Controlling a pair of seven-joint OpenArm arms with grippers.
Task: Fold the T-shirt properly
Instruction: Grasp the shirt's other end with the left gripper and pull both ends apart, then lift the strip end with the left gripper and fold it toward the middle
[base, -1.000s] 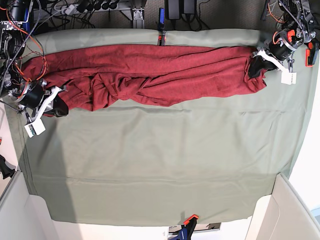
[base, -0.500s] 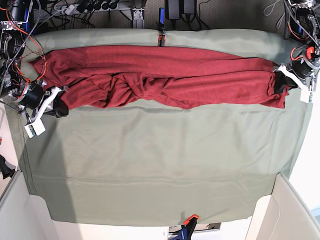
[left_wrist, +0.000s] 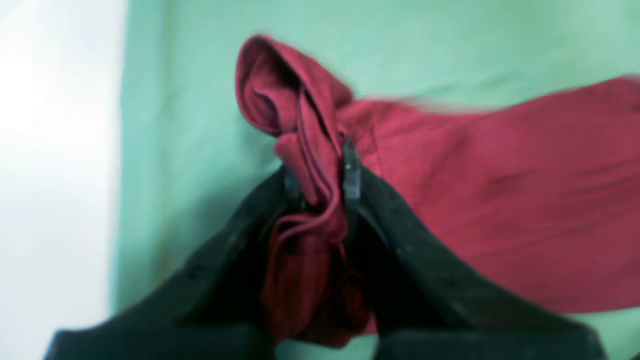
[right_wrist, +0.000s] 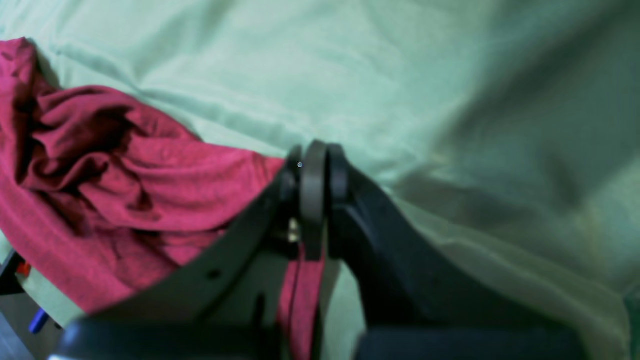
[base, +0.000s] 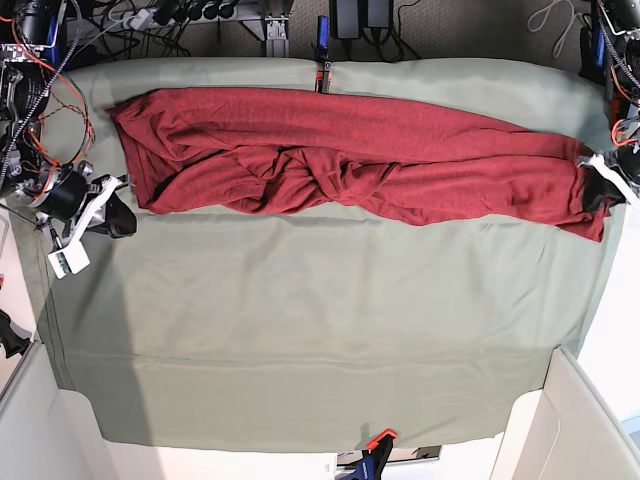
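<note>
My left fingers (left_wrist: 322, 175) squeeze a bunched end of the red T-shirt (base: 350, 165). My right fingers (right_wrist: 312, 170) are shut beside the other end. The T-shirt lies stretched in a long, twisted strip across the far part of the bench (base: 300, 330), on a pale green cloth (base: 320, 350). An orange clamp (base: 380, 440) grips the near edge. Past the far edge hang black cables (base: 180, 15).
</note>
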